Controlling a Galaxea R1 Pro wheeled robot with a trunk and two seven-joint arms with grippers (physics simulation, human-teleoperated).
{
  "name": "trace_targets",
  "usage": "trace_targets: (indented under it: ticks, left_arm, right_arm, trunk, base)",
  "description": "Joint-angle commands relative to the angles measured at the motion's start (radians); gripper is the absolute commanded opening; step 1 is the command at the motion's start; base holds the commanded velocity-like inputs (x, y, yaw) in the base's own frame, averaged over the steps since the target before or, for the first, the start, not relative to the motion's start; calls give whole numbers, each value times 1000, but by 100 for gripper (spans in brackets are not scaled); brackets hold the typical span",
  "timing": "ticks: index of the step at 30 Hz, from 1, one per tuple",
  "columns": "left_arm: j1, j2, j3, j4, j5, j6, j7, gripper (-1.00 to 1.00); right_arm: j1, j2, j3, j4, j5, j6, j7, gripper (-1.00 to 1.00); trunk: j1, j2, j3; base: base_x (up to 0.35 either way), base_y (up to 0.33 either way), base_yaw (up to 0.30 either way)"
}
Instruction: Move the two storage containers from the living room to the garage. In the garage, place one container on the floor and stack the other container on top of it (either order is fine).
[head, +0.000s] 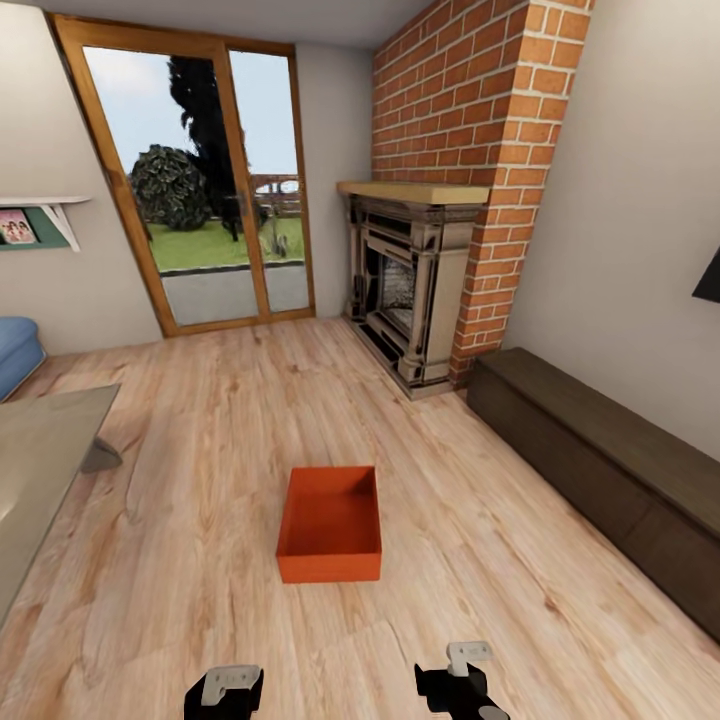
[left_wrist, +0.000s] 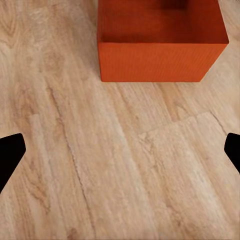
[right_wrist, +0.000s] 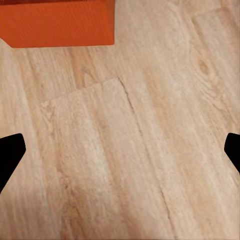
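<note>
One orange-red open-top storage container (head: 330, 525) sits empty on the living room's light wood planks, just ahead of me. Its near wall also appears in the left wrist view (left_wrist: 160, 60), and a corner of it in the right wrist view (right_wrist: 55, 27). My left gripper (head: 225, 690) hangs low in front of me, short of the container and slightly to its left; it is open (left_wrist: 120, 155) over bare planks. My right gripper (head: 462, 680) is short of the container and to its right, also open (right_wrist: 120, 155) with nothing between its fingers. The garage is out of view.
A red-brick fireplace (head: 410, 290) stands at the back right, with a long dark low cabinet (head: 600, 470) along the right wall. A grey-topped table (head: 40, 470) and a blue sofa (head: 15, 350) are at the left. A glazed wooden door (head: 210, 180) is ahead to the left.
</note>
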Motion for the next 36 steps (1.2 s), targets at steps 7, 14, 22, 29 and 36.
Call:
trace_targets:
  ticks: [7,14,22,29,36]
  left_arm:
    - [-1,0,3,1,0,-4,-2,100]
    - [-1,0,4,1,0,-3,-2,100]
    - [-1,0,4,0,0,-4,-2,100]
    - [-1,0,4,0,0,-4,-2,100]
    - [-1,0,4,0,0,-4,-2,100]
  right_arm:
    - [-1,0,2,1,1,-3,-2,100]
    - [-1,0,2,2,1,-3,-2,100]
    - [-1,0,2,2,1,-3,-2,100]
    - [-1,0,2,2,1,-3,-2,100]
    - [0,0,2,2,1,-3,-2,100]
  trunk:
    - [0,-1,-1]
    - [0,-1,-1]
    - [0,-1,-1]
    - [0,-1,-1]
    - [0,-1,-1]
  base:
    - [127,-9,0]
    - [308,-1,0]
    - [266,0,0]
    - [117,0,0]
    - [310,0,0]
